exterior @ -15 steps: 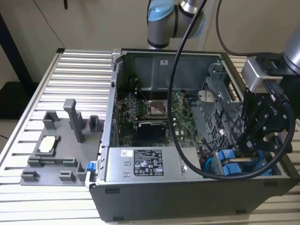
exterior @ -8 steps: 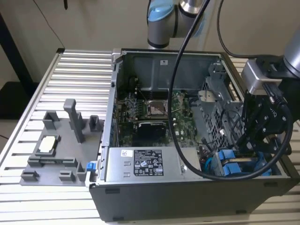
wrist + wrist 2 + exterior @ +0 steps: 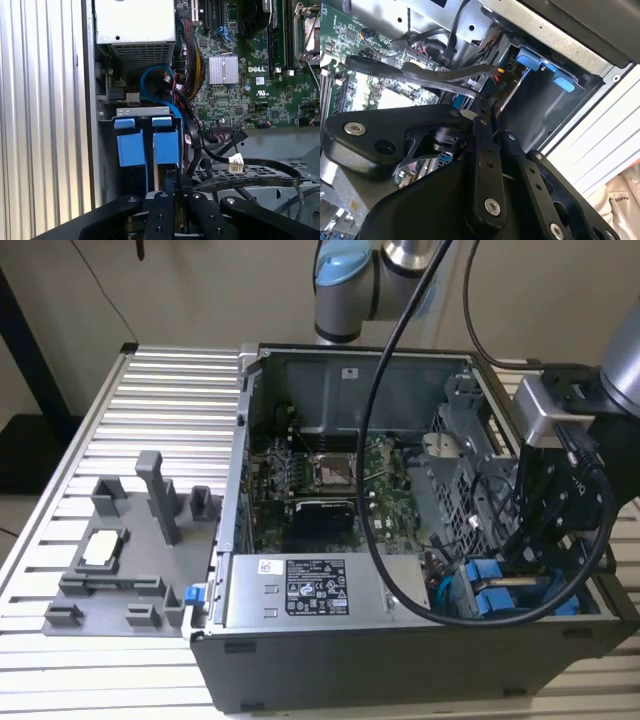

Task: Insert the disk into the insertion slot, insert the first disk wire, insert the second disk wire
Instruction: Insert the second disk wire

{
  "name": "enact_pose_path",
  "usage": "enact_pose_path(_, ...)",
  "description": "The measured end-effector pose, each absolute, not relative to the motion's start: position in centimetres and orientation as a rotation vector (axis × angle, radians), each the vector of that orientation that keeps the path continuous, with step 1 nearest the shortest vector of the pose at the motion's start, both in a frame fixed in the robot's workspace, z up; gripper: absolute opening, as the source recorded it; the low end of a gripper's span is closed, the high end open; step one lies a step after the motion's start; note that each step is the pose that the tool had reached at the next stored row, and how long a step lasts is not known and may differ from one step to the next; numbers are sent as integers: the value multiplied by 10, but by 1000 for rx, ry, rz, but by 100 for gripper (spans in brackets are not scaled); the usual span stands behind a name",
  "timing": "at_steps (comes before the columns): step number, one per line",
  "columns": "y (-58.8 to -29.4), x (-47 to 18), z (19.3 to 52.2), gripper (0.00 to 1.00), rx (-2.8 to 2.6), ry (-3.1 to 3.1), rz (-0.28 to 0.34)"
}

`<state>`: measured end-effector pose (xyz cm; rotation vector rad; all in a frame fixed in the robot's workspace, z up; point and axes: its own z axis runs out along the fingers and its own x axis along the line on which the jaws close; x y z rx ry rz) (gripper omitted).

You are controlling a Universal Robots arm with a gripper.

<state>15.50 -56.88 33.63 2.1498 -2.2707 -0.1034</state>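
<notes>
While my gripper (image 3: 167, 192) hangs over the disk (image 3: 148, 141) | grip unclear | slot (image 3: 145, 112) edges tight, cables (image 3: 192, 130) crowding beside.

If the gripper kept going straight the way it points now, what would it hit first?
Probably the blue drive carriers in the grey drive cage; the gripper points at them, though depth is unclear.

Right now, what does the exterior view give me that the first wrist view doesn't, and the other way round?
Exterior view alone: the whole open computer case on the slatted table, the grey fixture tray beside it, and the arm reaching into the case's corner at the exterior view's right. First wrist view alone: a close look at two blue carrier frames side by side in the grey drive cage, with a blue cable looping behind. Both share the motherboard and the blue frames.
</notes>
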Motion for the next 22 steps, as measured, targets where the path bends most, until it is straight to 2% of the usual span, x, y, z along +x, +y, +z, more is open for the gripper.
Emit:
enact_pose_path(4, -571, 155, 335, 18, 2136, -2282, -108)
enact_pose_path(5, -572, 155, 335, 24, 2130, -2284, -112)
enact_pose_path(7, -573, 155, 337, 24, 2119, -2289, -119)
enact_pose_path(8, -573, 155, 338, 31, 2113, -2290, -122)
enact_pose_path(22, -574, 155, 365, 31, 2071, -2320, -135)
